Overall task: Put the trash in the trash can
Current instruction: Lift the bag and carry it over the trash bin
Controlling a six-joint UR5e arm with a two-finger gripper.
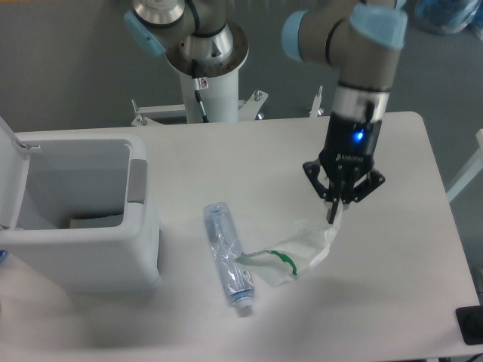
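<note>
My gripper [333, 215] points down at a slant over the right half of the table and is shut on the top corner of the clear wrinkly plastic bag [296, 253]. The bag hangs stretched from the fingers, its lower end with the green-and-white band hanging in the air, partly in front of the bottle. The slim clear plastic bottle [228, 256] with a bluish-purple label lies flat on the table, cap toward the front edge. The white trash can [83, 215] stands at the left with its lid up and its opening uncovered, well left of the gripper.
The white table [392, 302] ends close behind the trash can and at the right near a dark object [472, 324]. The robot's base column [204, 68] rises behind the table's back edge.
</note>
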